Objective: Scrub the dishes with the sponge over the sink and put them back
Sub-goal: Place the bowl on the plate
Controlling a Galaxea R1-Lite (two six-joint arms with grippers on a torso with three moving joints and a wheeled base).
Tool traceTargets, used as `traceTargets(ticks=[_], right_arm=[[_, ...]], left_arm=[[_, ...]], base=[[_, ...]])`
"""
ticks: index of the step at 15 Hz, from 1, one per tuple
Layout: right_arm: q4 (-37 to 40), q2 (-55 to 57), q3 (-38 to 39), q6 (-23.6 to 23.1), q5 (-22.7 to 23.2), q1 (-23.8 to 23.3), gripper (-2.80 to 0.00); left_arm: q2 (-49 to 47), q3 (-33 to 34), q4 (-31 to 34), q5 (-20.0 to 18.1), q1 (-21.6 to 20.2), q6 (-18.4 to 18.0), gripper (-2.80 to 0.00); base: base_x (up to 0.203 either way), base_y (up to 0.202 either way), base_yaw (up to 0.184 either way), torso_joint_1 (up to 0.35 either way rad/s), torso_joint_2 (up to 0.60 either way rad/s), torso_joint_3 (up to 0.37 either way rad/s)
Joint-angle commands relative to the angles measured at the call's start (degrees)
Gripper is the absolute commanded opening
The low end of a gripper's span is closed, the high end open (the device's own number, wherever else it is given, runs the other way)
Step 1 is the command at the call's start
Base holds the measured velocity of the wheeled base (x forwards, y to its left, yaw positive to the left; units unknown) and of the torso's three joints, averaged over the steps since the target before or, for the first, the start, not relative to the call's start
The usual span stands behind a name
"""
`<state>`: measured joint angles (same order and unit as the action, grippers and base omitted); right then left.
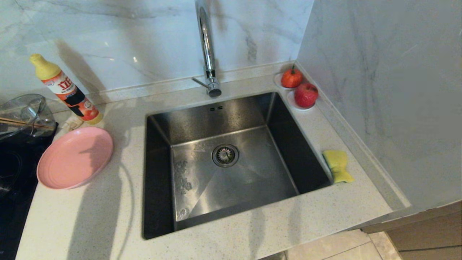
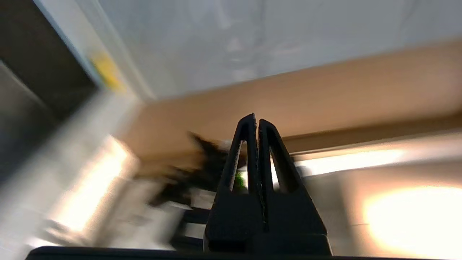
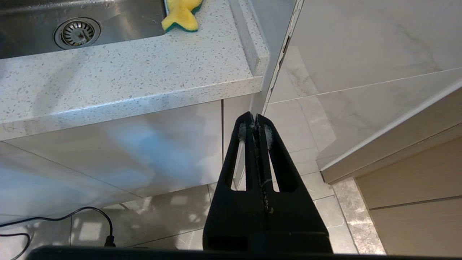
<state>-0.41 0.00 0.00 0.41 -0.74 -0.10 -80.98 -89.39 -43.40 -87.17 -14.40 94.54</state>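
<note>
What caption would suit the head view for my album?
Empty steel sink under a chrome tap, pink plate on its left, yellow sponge on its right.

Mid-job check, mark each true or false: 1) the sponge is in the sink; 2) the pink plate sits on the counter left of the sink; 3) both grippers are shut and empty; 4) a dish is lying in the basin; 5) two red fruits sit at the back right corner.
1) False: the sponge lies on the counter at the sink's right rim.
2) True: the pink plate rests there.
3) True: left gripper and right gripper are shut, holding nothing.
4) False: only the drain strainer shows.
5) True: red fruits.
</note>
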Motion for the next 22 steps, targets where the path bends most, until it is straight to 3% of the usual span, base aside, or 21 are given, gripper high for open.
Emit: traceTargets(ticks=[1, 3, 6, 7, 8, 10, 11, 12, 16, 22], right_arm=[[-0.02, 0.08, 0.0, 0.02, -0.05, 0.01, -2.8], [-0.02, 0.09, 0.0, 0.02, -0.05, 0.01, -2.8], [-0.02, 0.09, 0.0, 0.02, 0.0, -0.04, -2.8], [-0.02, 0.09, 0.0, 0.02, 0.01, 0.01, -2.8], [-0.02, 0.09, 0.0, 0.02, -0.05, 0.01, -2.8], [-0.02, 0.09, 0.0, 0.02, -0.03, 0.01, -2.8], [-0.02, 0.09, 0.0, 0.06, -0.03, -0.04, -2.8], [-0.02, 0.09, 0.0, 0.02, -0.04, 0.01, -2.8], [-0.02, 0.03, 0.0, 0.02, 0.02, -0.03, -2.8], [-0.02, 0.09, 0.0, 0.04, 0.01, -0.05, -2.8]], left_arm=[[-1.35, 1.5, -4.2, -0.39, -1.14, -12.95, -2.8], [-2.49, 1.64, -12.72, 0.72, -1.4, -19.32, -2.8], [-3.93, 1.83, -27.33, 0.44, -1.5, -20.88, -2.8], [-3.98, 0.91, -27.92, 0.41, -1.48, -20.0, -2.8], [-3.35, 0.05, -25.43, 1.28, -1.49, -15.9, -2.8], [-1.71, -1.12, -21.48, 5.45, -1.48, -1.75, -2.8], [-1.14, -1.52, -20.33, 7.22, -1.44, 3.65, -2.8], [-1.17, -2.51, -18.66, 7.69, -1.42, 5.91, -2.8], [-1.26, -7.57, 0.63, 7.21, -1.14, 9.09, -2.8], [-0.45, -6.2, -3.99, 2.74, -1.24, 11.12, -2.8]], base=[[0.0, 0.0, 0.0, 0.0, 0.0, 0.0], [0.0, 0.0, 0.0, 0.0, 0.0, 0.0], [0.0, 0.0, 0.0, 0.0, 0.0, 0.0], [0.0, 0.0, 0.0, 0.0, 0.0, 0.0], [0.0, 0.0, 0.0, 0.0, 0.0, 0.0], [0.0, 0.0, 0.0, 0.0, 0.0, 0.0], [0.0, 0.0, 0.0, 0.0, 0.0, 0.0], [0.0, 0.0, 0.0, 0.0, 0.0, 0.0], [0.0, 0.0, 0.0, 0.0, 0.0, 0.0], [0.0, 0.0, 0.0, 0.0, 0.0, 0.0]])
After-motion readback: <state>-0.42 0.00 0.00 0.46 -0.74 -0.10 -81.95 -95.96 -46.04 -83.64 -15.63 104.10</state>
